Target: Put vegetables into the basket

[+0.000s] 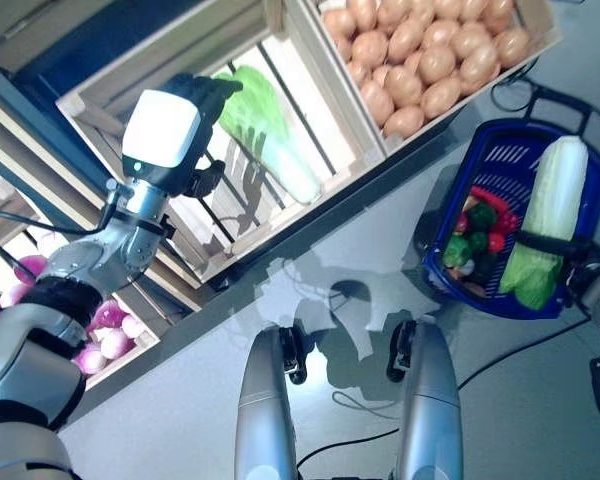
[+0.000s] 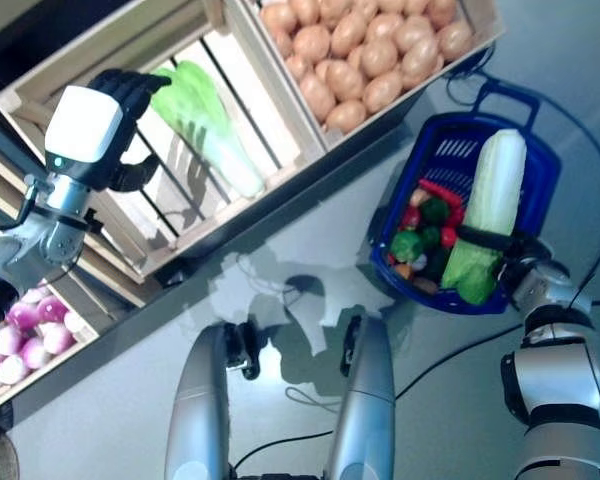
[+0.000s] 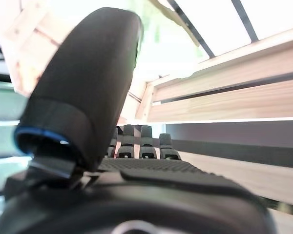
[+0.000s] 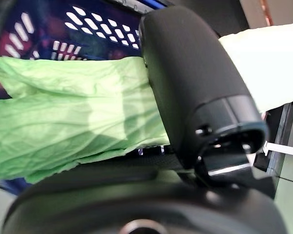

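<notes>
My right hand (image 2: 528, 265) is at the near rim of the blue basket (image 1: 500, 135) on the floor. Its fingers (image 1: 545, 243) and thumb (image 4: 195, 87) are curled round a long napa cabbage (image 1: 562, 180) that lies lengthwise in the basket, leafy end (image 4: 63, 117) towards the hand. Red and green peppers (image 1: 480, 218) lie in the basket beside it. My left hand (image 1: 165, 130) is raised into a slatted wooden crate (image 1: 310, 150) on the stand. Its fingers (image 3: 141, 141) are straight, and they reach the leafy end of a second napa cabbage (image 1: 270, 130) there.
The wooden stand runs slantwise across the view, with further crates (image 1: 540, 40) above the basket and a lower shelf (image 1: 170, 290) by my left arm. Grey floor (image 1: 370, 250) lies between the stand and the basket.
</notes>
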You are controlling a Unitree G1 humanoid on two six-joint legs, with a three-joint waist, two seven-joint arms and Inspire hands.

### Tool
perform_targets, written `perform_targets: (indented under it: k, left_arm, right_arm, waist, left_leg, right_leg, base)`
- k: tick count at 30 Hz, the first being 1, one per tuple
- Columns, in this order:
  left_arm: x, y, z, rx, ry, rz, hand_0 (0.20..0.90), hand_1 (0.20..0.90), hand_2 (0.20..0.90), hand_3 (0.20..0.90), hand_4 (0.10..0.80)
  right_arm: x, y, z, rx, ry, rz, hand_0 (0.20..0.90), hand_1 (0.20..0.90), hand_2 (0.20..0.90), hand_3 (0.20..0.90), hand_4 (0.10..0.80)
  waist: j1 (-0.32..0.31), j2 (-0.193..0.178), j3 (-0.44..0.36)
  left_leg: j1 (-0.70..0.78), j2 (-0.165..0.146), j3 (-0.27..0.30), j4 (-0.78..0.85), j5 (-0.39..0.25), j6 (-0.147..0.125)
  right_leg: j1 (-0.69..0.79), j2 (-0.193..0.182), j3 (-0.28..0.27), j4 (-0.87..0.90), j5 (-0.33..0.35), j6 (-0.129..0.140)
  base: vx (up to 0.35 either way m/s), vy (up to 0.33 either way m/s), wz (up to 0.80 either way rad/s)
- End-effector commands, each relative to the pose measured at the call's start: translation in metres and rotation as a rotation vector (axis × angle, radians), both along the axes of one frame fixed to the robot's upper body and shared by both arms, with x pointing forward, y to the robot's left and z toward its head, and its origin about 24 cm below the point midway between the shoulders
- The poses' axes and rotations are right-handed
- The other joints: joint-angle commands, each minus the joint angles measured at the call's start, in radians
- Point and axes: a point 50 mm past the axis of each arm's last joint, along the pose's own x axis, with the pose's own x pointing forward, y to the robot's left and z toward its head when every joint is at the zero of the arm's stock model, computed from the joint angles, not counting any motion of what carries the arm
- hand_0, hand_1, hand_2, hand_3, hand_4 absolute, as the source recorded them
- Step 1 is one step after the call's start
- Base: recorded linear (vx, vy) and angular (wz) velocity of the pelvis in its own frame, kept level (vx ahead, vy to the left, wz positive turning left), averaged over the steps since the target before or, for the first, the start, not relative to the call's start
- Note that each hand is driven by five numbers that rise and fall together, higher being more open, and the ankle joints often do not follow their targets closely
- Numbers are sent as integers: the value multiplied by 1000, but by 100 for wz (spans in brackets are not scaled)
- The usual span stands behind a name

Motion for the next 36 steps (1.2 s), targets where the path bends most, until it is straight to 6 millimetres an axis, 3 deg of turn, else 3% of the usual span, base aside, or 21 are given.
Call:
perform_targets:
  k: [1, 8, 16, 22, 27, 36]
  left_arm:
    - [-14, 14, 78, 10, -363, 70, 900, 900, 900, 900, 800]
    - [-13, 30, 102, 208, -436, 246, 900, 900, 900, 900, 800]
    - [-11, 37, 100, 373, -406, 302, 900, 900, 900, 900, 800]
    - [-6, 36, 98, 453, -289, 326, 900, 900, 900, 900, 800]
    - [-2, 29, 96, 481, -236, 308, 900, 900, 900, 900, 800]
    - [4, 12, 94, 489, -170, 228, 900, 900, 900, 900, 800]
  right_arm:
    - [-12, -27, 39, -49, -86, -122, 900, 900, 900, 900, 800]
    - [1, -13, 58, 19, -69, -61, 900, 900, 900, 900, 800]
    - [-2, -16, 61, -13, -16, -103, 900, 900, 900, 900, 800]
    - [-6, -25, 78, -31, -137, -227, 900, 900, 900, 900, 800]
    - [-2, -22, 90, -34, -253, -216, 900, 900, 900, 900, 800]
    - [3, -13, 86, -53, -293, -111, 900, 900, 900, 900, 800]
  waist:
    - [3, 24, -70]
    - [2, 16, -89]
    - [-7, 10, -113]
    - [-19, 12, -121]
    - [-30, 11, -117]
    - [-44, -3, -104]
  left_leg:
    - [18, -6, 28, 49, -178, 54]
    - [-135, 36, 13, 191, -217, 56]
    - [-198, 54, 5, 262, -244, 57]
    - [-237, 64, 5, 290, -257, 60]
    - [-261, 70, 6, 305, -266, 60]
    - [-331, 86, -7, 361, -292, 64]
  right_leg:
    - [40, -15, -26, -43, -33, -80]
    - [-107, -13, -20, 75, -60, -86]
    - [-171, -7, -7, 137, -73, -90]
    - [-214, 3, 7, 157, -67, -86]
    - [-239, 13, 15, 165, -60, -82]
    - [-313, 17, 28, 203, -56, -76]
  base:
    - [-51, 36, -5]
    - [-33, 26, -9]
    - [20, 33, -13]
    - [18, 54, -1]
    - [8, 45, -9]
    - [-5, 40, -8]
